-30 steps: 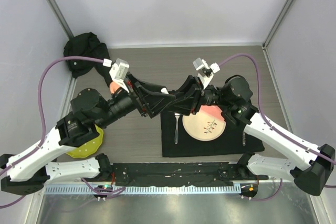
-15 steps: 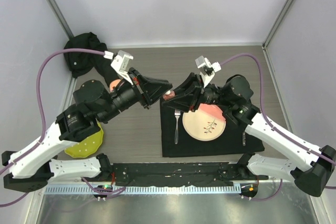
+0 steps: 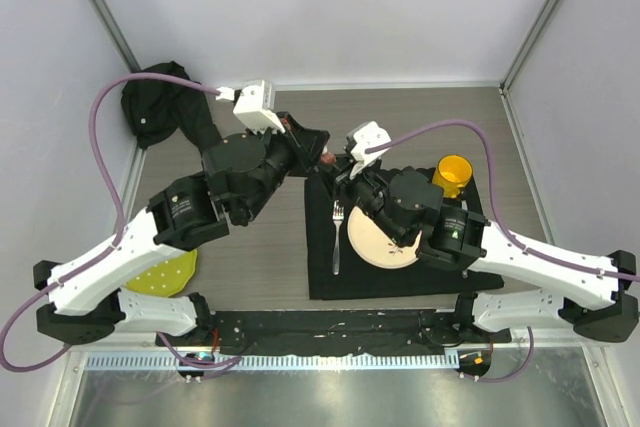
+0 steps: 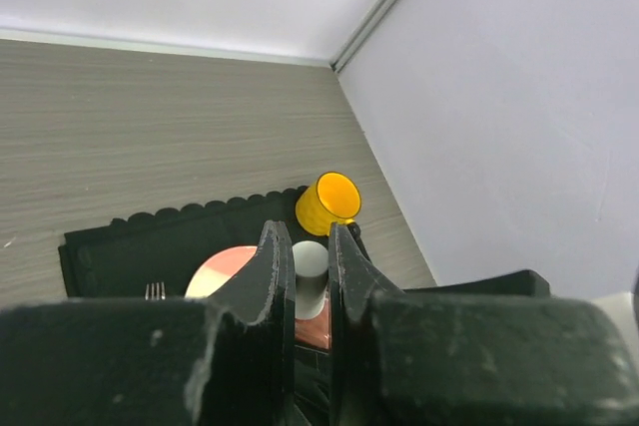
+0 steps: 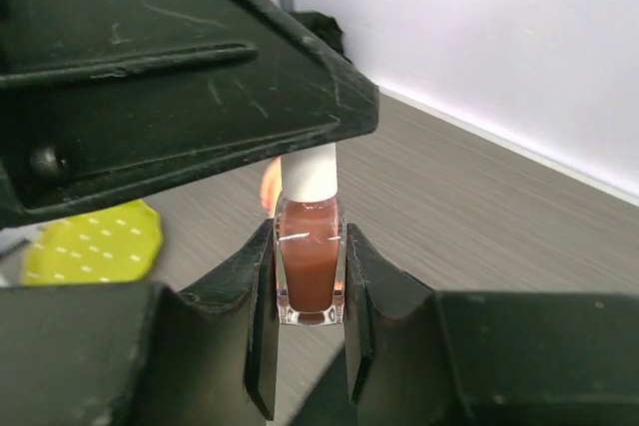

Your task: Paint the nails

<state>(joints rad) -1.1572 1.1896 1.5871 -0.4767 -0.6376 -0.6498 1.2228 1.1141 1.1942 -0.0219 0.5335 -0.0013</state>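
Observation:
A small polish bottle (image 5: 310, 266) of brownish-red lacquer stands upright between the jaws of my right gripper (image 5: 309, 236), which is shut on its glass body. My left gripper (image 4: 311, 236) comes level from the left and is shut on the bottle's white cap (image 4: 310, 264). In the top view both grippers meet over the placemat's far left corner, left gripper (image 3: 320, 150) and right gripper (image 3: 342, 169). The nails are hidden; only a pale pink blur (image 5: 268, 187) shows behind the bottle. The black sleeve (image 3: 160, 102) lies at the back left, running under my left arm.
A black placemat (image 3: 325, 282) carries a pink-rimmed plate (image 3: 365, 239), a fork (image 3: 336, 237) and a yellow cup (image 3: 452, 174). A yellow-green dotted plate (image 3: 160, 277) lies at the near left. Walls close the table on three sides.
My left gripper moved toward the back wall and shut on the bottle's cap. My right arm turned with the bottle, uncovering the yellow cup.

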